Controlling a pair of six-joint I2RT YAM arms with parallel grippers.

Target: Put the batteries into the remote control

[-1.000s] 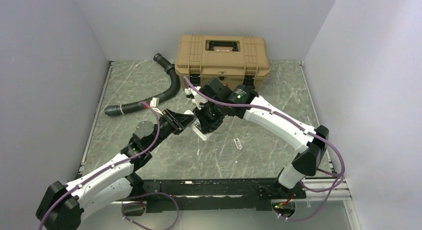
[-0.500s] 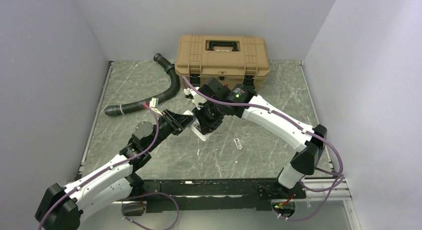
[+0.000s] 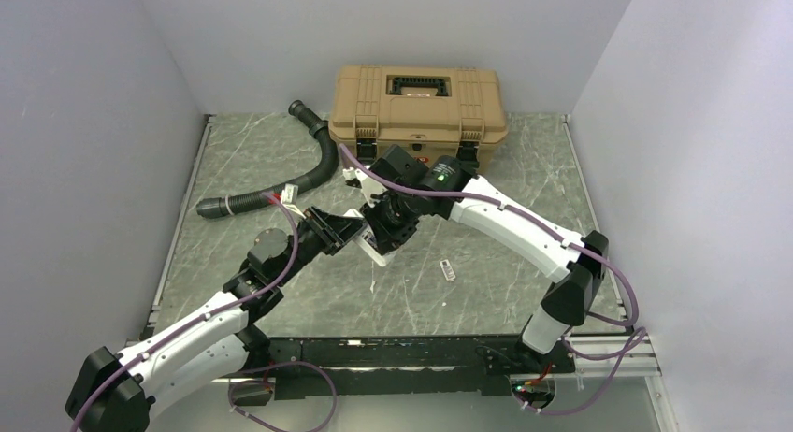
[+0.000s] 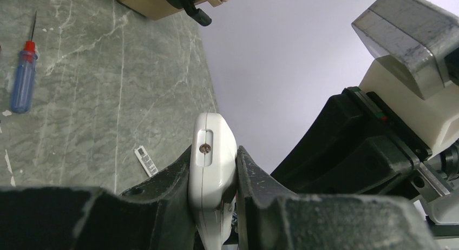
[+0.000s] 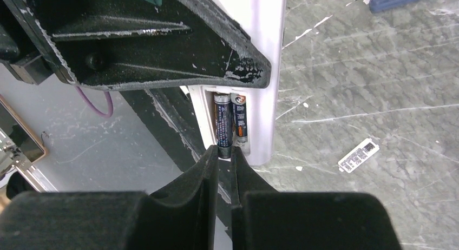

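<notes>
The remote control [image 3: 377, 249] is a slim white handset held up off the table at mid-table, and my left gripper [image 3: 351, 231] is shut on it. In the left wrist view its narrow end [image 4: 209, 132] stands between the two black fingers of the left gripper [image 4: 212, 156]. In the right wrist view its battery bay is open, with two batteries lying side by side inside the white body [image 5: 268, 71]. My right gripper [image 5: 223, 151] is shut on the lower end of the dark blue battery [image 5: 223, 123]. The other battery [image 5: 240, 123] lies beside it, untouched. From above, the right gripper [image 3: 388, 228] meets the remote.
A tan toolbox [image 3: 418, 100] stands at the back and a black corrugated hose [image 3: 313, 165] curves at the back left. A small white label [image 3: 448, 269] lies on the table right of the remote. A blue screwdriver [image 4: 23, 77] lies on the marble surface.
The right arm has drifted slightly left toward the remote. Both grips look the same, and the left arm has barely moved.
</notes>
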